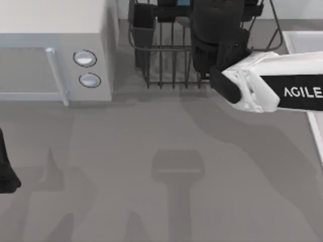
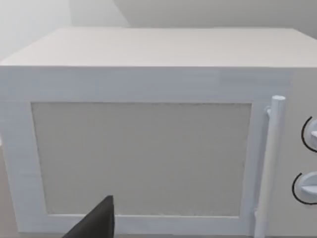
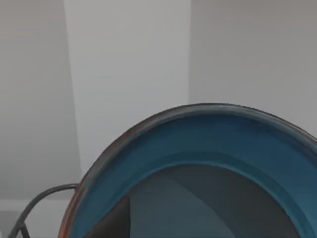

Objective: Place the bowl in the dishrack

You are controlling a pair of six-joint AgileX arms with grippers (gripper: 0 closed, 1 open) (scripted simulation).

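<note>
The dark wire dishrack (image 1: pixel 161 65) stands at the table's back, right of centre, with its dark utensil cup (image 1: pixel 144 22) at its left corner. My right gripper (image 1: pixel 217 30) reaches over the rack from the right, its dark body covering the rack's right half. The right wrist view shows the teal-blue bowl (image 3: pixel 208 144) with its reddish-brown rim very close, lifted in front of the back wall. A dark fingertip (image 3: pixel 113 223) lies inside the bowl, and a rack wire (image 3: pixel 34 198) curves beside it. A sliver of teal bowl (image 1: pixel 184 3) shows in the top view.
The white microwave (image 1: pixel 55 50) with two round knobs fills the back left, and its door (image 2: pixel 148 148) faces the left wrist camera. My left arm (image 1: pixel 6 174) is parked at the left edge. A white tray (image 1: pixel 303 40) lies at the right edge.
</note>
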